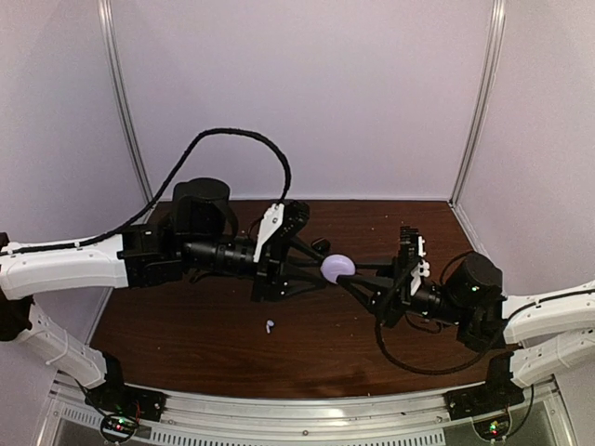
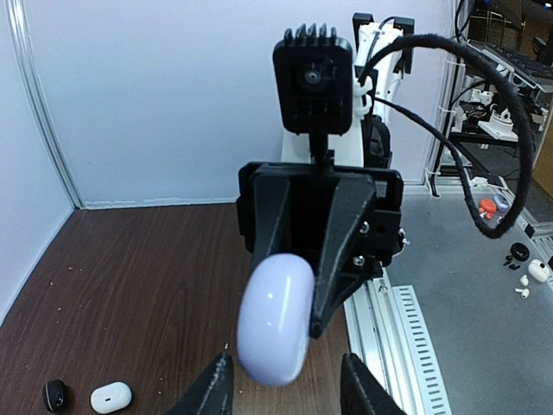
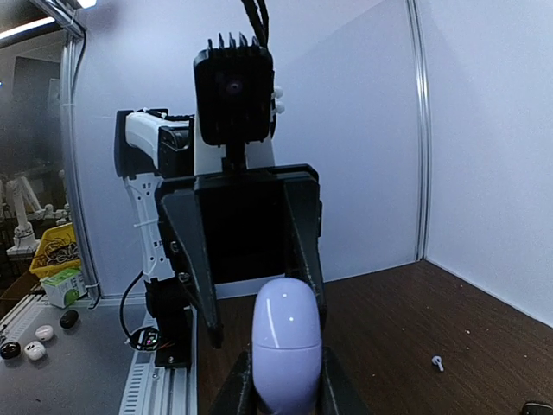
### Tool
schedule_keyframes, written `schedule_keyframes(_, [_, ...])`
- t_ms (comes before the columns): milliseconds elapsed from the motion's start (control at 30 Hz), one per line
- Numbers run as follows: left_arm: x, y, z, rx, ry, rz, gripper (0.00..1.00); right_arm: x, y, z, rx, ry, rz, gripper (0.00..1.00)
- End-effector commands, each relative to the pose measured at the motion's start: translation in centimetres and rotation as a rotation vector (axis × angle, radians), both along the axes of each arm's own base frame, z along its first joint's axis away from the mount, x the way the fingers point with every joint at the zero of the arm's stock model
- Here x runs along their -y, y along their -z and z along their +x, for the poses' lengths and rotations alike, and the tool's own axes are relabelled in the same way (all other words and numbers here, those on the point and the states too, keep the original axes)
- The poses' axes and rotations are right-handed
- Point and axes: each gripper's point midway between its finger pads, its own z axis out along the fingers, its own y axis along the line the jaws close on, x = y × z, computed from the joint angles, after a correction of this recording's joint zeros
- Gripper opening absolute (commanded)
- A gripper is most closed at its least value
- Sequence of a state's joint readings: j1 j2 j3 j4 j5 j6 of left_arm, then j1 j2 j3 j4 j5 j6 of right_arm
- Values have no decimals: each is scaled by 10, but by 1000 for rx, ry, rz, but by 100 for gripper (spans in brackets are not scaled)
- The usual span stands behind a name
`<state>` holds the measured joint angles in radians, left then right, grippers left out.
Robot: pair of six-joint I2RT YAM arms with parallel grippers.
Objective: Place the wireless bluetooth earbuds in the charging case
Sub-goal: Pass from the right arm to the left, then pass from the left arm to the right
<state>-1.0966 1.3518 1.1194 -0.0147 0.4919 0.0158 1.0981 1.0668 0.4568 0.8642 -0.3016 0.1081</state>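
Observation:
The lavender charging case (image 1: 337, 268) hangs above the middle of the table with its lid closed. My right gripper (image 3: 285, 380) is shut on the charging case (image 3: 287, 341), one finger on each side. From the opposite side my left gripper (image 2: 285, 373) faces it, jaws apart around the free end of the case (image 2: 276, 320); a gap shows on its right finger's side. One white earbud with a stem (image 1: 270, 326) lies on the table nearer the front, also seen in the right wrist view as a small white earbud (image 3: 438, 363). Both grippers (image 1: 311, 262) (image 1: 361, 276) meet at the case.
A white pebble-like case (image 2: 111, 397) and a small black one (image 2: 54, 395) lie near the middle of the table. White walls enclose the brown table (image 1: 204, 334) at the back and sides. The metal rail (image 1: 307, 409) runs along the front edge.

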Motion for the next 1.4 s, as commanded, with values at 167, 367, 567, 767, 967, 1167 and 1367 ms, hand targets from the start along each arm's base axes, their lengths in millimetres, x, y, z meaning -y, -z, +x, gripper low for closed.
schedule_keyframes(167, [13, -12, 1, 66, 14, -47, 33, -12, -5, -15, -16, -125, -7, 2])
schedule_keyframes(367, [12, -13, -2, 66, 22, -44, 18, -10, -2, -15, -15, -120, -20, 2])
schedule_keyframes(567, [10, -7, -2, 66, 24, -2, 9, -7, 4, -13, -18, -95, -57, 21])
schedule_keyframes(767, [10, -8, -1, 76, 22, 31, 4, -10, 21, -15, -23, -104, -160, 45])
schedule_keyframes(967, [15, -1, -4, 53, 56, 77, 2, -18, 32, -11, -42, -104, -256, 43])
schedule_keyframes(1167, [14, 10, 1, 52, 46, 169, 3, -21, 35, -6, -49, -91, -306, 40])
schedule_keyframes(1367, [13, 16, -1, 38, 55, 197, 2, -21, 40, -5, -60, -86, -326, 30])
